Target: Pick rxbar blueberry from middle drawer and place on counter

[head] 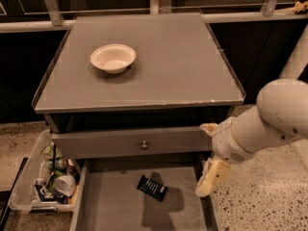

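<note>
The end effector hangs at the right edge of the open middle drawer, over its right side wall, below the closed drawer front with the small knob. It points down toward the near floor. It is wide open; it carries nothing. The pale arm runs from it up to the right.

The rxbar blueberry lies flat on the drawer floor, left of the end effector and apart from it, turned at a slant to the drawer walls. The arm's shadow falls just right of the bar.

Above, the tabletop holds a white bowl on its far left part. A clear bin of rubbish sits on the floor left of the drawer.

The grasp looks not yet begun. The risks, as a judgement:
- coming down here would likely strike the drawer's side wall;
- the flat, slanted bar may slide along the smooth floor if the approach is not lined up with it;
- lifting out could catch the wrist on the drawer front above or on the tabletop's near rim.
</note>
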Robot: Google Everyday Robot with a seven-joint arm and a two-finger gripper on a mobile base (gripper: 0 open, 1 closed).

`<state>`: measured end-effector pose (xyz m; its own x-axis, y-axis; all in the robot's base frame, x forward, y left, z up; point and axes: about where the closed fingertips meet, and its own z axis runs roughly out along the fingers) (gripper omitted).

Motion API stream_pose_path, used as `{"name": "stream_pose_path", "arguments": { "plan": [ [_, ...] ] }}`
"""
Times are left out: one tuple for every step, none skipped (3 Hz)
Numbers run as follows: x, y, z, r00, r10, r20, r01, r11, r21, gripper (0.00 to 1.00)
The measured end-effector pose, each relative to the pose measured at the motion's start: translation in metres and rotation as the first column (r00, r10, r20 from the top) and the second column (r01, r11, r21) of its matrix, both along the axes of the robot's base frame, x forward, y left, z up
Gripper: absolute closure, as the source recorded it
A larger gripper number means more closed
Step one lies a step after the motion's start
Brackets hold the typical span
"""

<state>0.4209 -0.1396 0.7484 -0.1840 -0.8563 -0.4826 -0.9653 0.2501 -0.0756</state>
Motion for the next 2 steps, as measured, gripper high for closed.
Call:
{"name": "stream_pose_path", "arguments": {
  "plan": [
    [0.001, 0.010, -0.044, 0.9976, -0.031, -0.062, 0.032, 0.999, 0.019, 0.00],
    [-0.010, 0.020, -0.088, 0.9976, -0.035, -0.060, 0.038, 0.997, 0.060, 0.00]
  ]
}}
